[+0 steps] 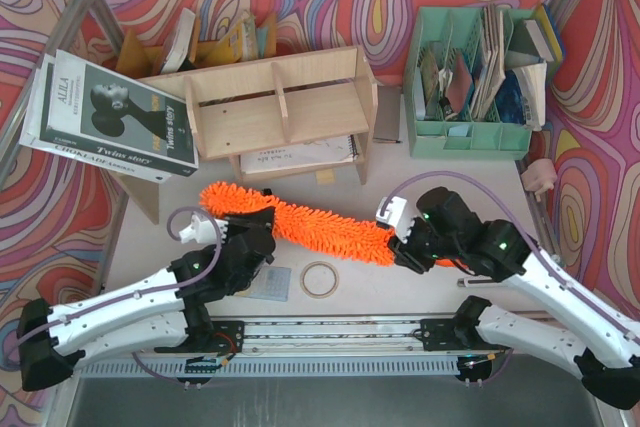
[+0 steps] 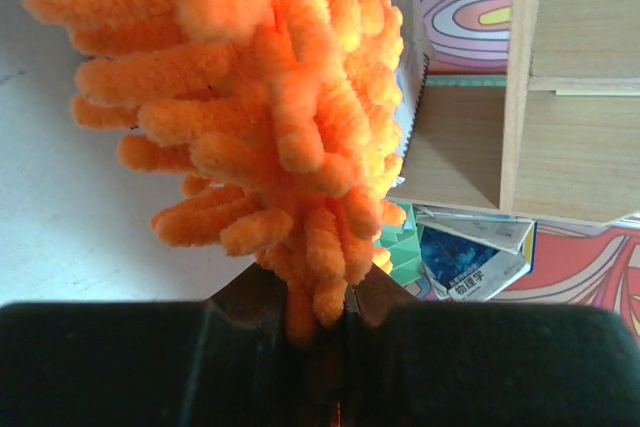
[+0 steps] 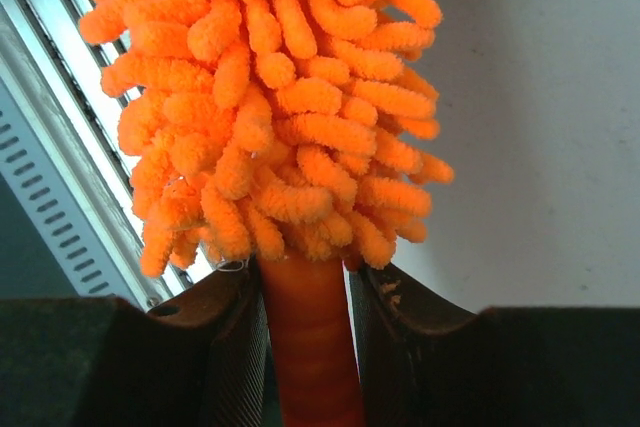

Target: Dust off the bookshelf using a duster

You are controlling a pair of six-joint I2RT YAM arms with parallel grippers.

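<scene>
The orange fluffy duster (image 1: 300, 225) is held slanted above the table in front of the pale-wood bookshelf (image 1: 280, 97). My left gripper (image 1: 258, 242) is shut on strands near the head's left end. In the left wrist view the fluff (image 2: 270, 97) is pinched in my left gripper (image 2: 325, 312), and the bookshelf (image 2: 570, 147) stands beyond. My right gripper (image 1: 405, 245) is at the handle end. In the right wrist view the smooth orange handle (image 3: 305, 347) sits between the jaws of my right gripper (image 3: 305, 279). The left pad touches it and a thin gap shows at the right pad.
A mint-green organiser (image 1: 470, 132) full of books stands at the back right. A stack of books (image 1: 100, 117) leans at the left, and a notebook (image 1: 300, 155) lies under the shelf. A tape ring (image 1: 321, 279) and a grey square (image 1: 272, 285) lie near the front rail (image 1: 330, 332).
</scene>
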